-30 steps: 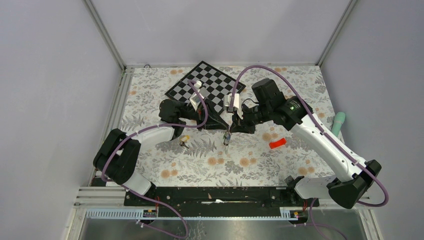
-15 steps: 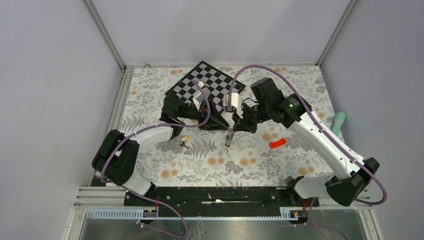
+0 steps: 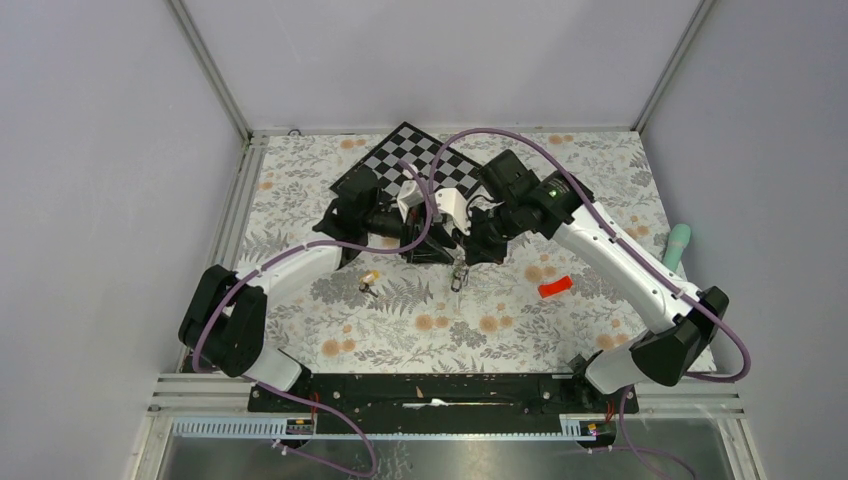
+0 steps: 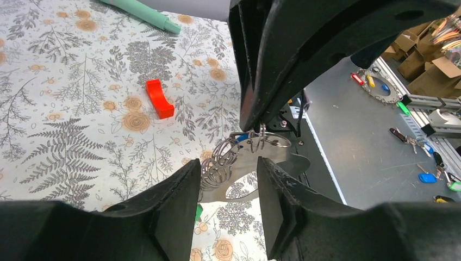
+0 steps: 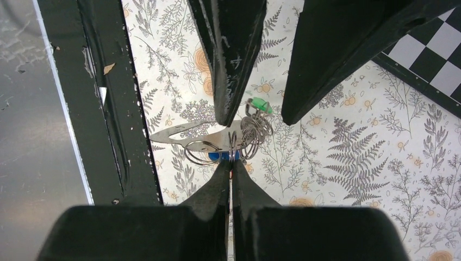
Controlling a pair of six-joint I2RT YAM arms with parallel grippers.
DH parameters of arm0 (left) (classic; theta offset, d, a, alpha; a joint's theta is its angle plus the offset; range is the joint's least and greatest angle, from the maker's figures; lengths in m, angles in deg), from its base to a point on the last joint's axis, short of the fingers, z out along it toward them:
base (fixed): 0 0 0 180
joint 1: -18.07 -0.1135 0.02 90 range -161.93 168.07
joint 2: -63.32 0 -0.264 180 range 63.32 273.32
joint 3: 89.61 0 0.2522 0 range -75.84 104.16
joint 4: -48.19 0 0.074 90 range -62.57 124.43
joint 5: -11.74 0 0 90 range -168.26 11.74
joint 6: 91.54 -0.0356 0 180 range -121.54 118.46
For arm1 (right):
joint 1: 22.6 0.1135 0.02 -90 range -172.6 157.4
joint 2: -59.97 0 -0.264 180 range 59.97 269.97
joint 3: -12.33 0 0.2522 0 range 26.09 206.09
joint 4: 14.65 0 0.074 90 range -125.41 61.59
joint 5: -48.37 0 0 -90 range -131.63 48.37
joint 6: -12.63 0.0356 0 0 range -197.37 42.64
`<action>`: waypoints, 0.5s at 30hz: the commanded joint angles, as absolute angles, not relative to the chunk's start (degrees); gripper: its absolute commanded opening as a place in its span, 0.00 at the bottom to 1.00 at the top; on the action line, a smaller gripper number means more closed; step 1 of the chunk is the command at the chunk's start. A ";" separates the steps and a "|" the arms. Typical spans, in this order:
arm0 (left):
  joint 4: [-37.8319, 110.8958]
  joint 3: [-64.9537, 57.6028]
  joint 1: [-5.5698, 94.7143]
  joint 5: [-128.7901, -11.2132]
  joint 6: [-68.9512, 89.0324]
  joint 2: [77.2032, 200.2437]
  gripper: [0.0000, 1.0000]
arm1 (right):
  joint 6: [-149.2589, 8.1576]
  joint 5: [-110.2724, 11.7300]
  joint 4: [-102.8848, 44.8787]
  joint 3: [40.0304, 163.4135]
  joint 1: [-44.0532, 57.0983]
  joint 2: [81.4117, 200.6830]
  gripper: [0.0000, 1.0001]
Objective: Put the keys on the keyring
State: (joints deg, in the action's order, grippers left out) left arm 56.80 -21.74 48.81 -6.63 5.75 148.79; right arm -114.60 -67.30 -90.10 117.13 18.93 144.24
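Lying nearest the arm bases on the floral tablecloth (image 3: 480, 340), a small metal key with a yellow tag (image 3: 369, 281) and a red plastic block (image 3: 555, 288) sit where they were a second ago, well apart from each other. Just beyond them, the flat grey metal oval keyring (image 5: 185, 134) hangs above the cloth with a cluster of wire rings, a green-tagged key (image 5: 260, 104) and a blue-tagged key (image 5: 215, 156) already on it. The change is in who carries it. The right gripper (image 5: 230, 166) has moved in and pressed its fingers together on one of the wire rings. The left gripper (image 4: 228, 168), clamped a second ago, now has its fingers spread to either side of the keyring; whether a finger brushes the coils I cannot tell. This looks like a handover: the right arm bears the keyring, which should free the left for the yellow-tagged key. Farthest back lies the black-and-white checkerboard (image 3: 410, 150), partly under the arms.
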 commanded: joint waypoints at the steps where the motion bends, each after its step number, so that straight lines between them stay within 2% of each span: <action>1: 55.72 -20.01 50.02 -5.69 2.32 146.90 0.47 | -114.38 -65.07 -92.03 120.63 20.15 144.99 0.00; 4: 57.61 -20.29 50.49 -5.43 3.87 147.35 0.46 | -114.28 -64.66 -91.96 120.85 20.50 145.46 0.00; 12: 79.25 -24.58 50.52 -4.62 19.91 147.73 0.44 | -114.68 -63.83 -91.57 119.81 20.72 145.58 0.00; 15: 81.34 -24.87 50.50 -4.65 21.39 148.00 0.42 | -114.63 -63.83 -91.37 119.56 20.69 145.50 0.00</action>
